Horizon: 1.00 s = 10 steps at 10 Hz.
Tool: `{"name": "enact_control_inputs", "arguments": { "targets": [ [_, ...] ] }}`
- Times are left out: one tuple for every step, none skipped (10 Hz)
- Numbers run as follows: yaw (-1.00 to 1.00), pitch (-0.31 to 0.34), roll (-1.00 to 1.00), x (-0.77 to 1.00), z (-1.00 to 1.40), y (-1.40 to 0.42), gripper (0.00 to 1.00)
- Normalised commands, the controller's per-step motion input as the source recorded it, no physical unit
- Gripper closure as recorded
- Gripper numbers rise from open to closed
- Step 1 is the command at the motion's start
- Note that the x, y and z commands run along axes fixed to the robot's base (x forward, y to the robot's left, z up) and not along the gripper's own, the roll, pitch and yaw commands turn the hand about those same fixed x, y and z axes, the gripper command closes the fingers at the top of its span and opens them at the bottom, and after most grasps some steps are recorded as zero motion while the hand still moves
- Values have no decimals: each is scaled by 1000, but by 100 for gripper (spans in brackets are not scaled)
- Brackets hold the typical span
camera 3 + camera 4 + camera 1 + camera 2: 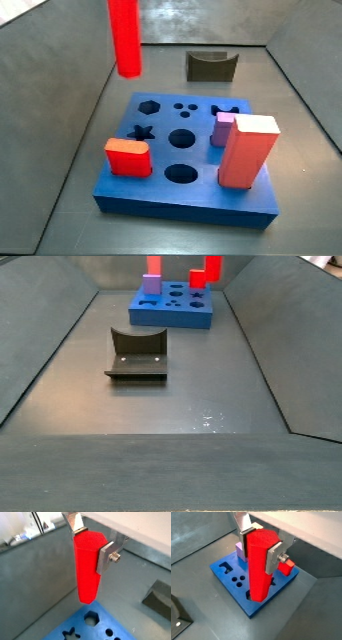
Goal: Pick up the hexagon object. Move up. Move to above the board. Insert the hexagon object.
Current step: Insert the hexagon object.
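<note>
My gripper (pixel 92 544) is shut on the hexagon object (pixel 87 567), a slender bright red rod, near its upper end. The rod hangs upright in the air. Its lower tip hovers above the board (pixel 120 623), a thick blue slab, close to the hexagon hole (pixel 91 617). Both wrist views show the silver fingers (pixel 272 558) clamping the rod (pixel 258 577) on two sides. In a side view the rod (pixel 124 35) hangs high over the board's (pixel 187 190) far left corner, above the hexagon hole (pixel 148 105); the gripper is out of that frame.
On the board stand a big salmon-red square pillar (pixel 247 150), a short red-orange block (pixel 128 157) and a purple block (pixel 223 128). The dark fixture (pixel 210 66) stands on the floor beyond the board. Grey bin walls slope up on all sides.
</note>
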Motion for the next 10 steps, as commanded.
{"name": "enact_control_inputs", "arguments": {
  "targets": [
    [-29, -194, -84, 83, -806, -171, 100],
    [-31, -184, -99, 137, -797, -200, 100],
    [-103, -123, -136, 309, -800, -11, 100],
    [-66, 0, 0, 257, -463, 31, 100],
    [-63, 36, 47, 269, -397, 51, 100],
    [-57, 27, 30, 289, -394, 40, 100],
    [-49, 30, 17, 257, -286, 14, 100],
    [-14, 29, 26, 54, -194, 54, 100],
    [0, 51, 13, 57, -117, 106, 100],
    [0, 67, 13, 71, -91, 171, 100]
  ]
}}
